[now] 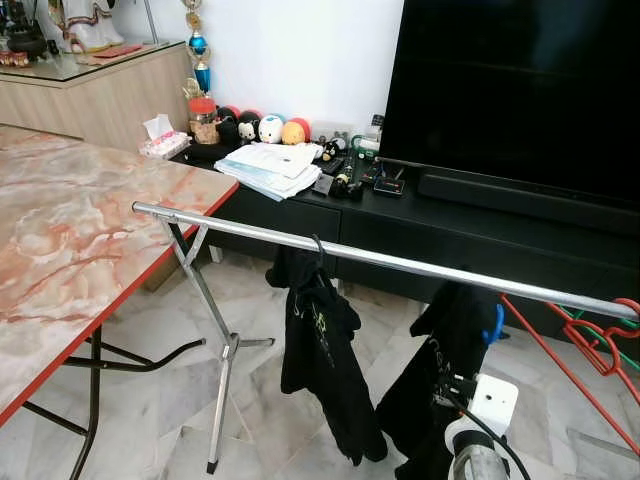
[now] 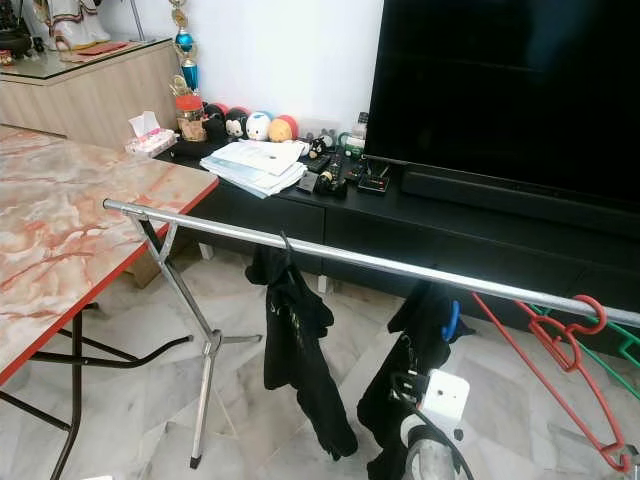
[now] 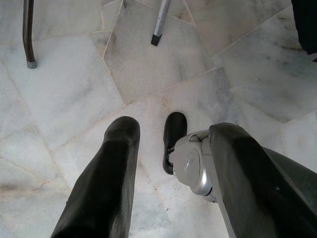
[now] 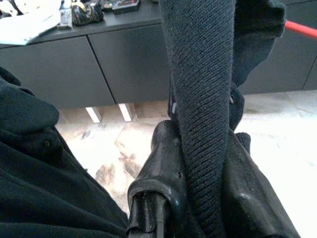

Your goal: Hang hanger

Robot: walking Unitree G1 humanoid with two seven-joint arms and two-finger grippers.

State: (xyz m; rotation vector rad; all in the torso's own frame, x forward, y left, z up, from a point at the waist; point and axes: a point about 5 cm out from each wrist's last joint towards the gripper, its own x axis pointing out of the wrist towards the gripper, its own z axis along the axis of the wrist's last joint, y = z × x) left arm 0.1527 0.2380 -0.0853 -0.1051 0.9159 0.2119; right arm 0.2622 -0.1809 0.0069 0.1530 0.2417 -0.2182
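Right end effector [image 4: 198, 198] pinches a dark knitted garment [image 4: 203, 74] with its blue hanger [image 1: 493, 325] off the rail [image 1: 400, 262]. Left end effector [image 3: 168, 168] hangs spread over the floor. Tugging could unhook it.

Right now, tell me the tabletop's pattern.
Pink-orange marble with a red rim, on the table; left eye view shows best.

Shiny metal rail [image 1: 400, 262], matt black cloth garments [image 1: 320, 350], glossy marble floor [image 3: 74, 89]
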